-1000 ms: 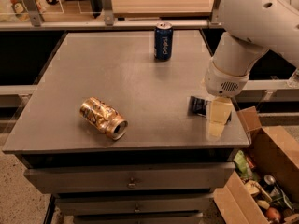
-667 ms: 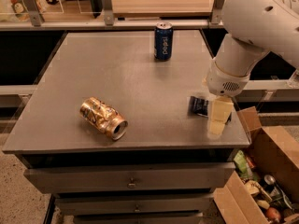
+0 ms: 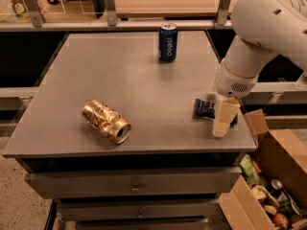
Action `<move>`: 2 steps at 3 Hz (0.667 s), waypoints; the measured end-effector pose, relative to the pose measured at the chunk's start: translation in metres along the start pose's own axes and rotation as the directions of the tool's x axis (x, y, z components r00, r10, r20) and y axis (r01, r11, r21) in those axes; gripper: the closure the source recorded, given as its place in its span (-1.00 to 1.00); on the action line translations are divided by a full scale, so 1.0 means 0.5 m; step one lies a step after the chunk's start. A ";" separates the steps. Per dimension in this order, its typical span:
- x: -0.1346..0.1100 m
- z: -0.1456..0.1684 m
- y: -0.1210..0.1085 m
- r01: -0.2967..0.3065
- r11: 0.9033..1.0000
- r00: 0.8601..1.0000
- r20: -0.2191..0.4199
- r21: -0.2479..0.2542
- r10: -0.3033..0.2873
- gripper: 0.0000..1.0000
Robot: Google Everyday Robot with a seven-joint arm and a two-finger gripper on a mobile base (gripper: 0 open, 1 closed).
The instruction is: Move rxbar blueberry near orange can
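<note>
The rxbar blueberry [image 3: 205, 109] is a flat dark navy bar lying near the table's right front edge, partly hidden by my gripper. The orange can [image 3: 106, 121] is a golden-orange can on its side at the left front of the table, its open end facing front right. My gripper [image 3: 223, 120] hangs from the white arm at the right, right over the bar's right end, pointing down at the table.
A blue Pepsi can [image 3: 168, 42] stands upright at the back middle of the grey table [image 3: 120, 75]. An open cardboard box [image 3: 273, 176] with several items sits on the floor at the lower right. Drawers are under the table top.
The arm and gripper have shifted very slightly over the bar. The bar and both cans have not moved.
</note>
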State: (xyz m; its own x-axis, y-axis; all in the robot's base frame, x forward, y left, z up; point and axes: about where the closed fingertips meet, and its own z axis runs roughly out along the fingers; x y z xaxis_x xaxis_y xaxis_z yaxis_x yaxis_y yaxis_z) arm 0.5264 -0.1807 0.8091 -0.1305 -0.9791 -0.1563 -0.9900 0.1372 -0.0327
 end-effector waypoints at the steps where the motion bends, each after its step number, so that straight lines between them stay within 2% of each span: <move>1: 0.011 0.004 -0.007 -0.009 1.000 1.000 -0.003 0.008 0.009 -0.19; 2: 0.010 -0.006 -0.007 -0.009 1.000 1.000 -0.003 0.008 0.009 0.26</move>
State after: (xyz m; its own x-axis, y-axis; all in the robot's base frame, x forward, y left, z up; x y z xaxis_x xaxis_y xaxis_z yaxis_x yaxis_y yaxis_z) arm 0.5293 -0.1864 0.8114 -0.1396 -0.9782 -0.1538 -0.9883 0.1473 -0.0395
